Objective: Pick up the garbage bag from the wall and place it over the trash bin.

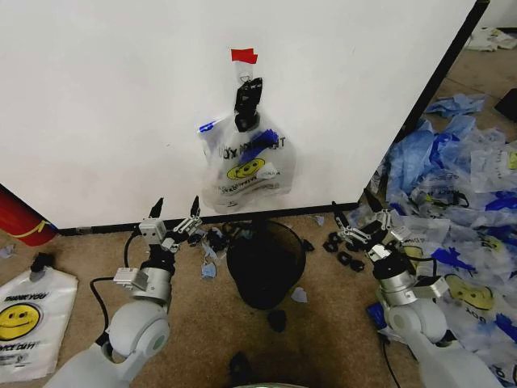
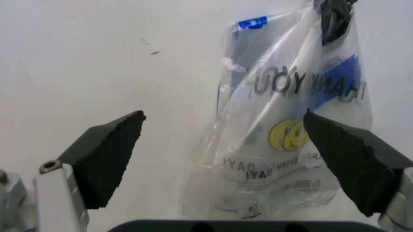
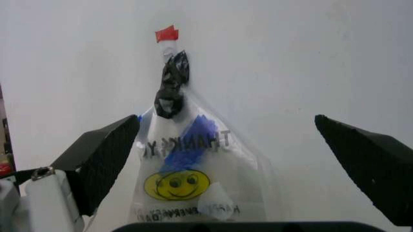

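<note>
The thin see-through plastic garbage bag (image 1: 245, 166) with a yellow smiley face is hanging on the plain white wall (image 1: 105, 105) under a small red tape piece (image 1: 244, 56), above the round black wire-mesh trash bin (image 1: 264, 265). The left gripper (image 1: 174, 209) and right gripper (image 1: 353, 206) are hovering below it on either side, fingers spread wide, touching nothing. Blue and clear plastic bags (image 1: 452, 194) are littering the floor at the right.

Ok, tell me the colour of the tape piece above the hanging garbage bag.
Red tape piece, on the wall above the garbage bag; clearest in the right wrist view.
</note>
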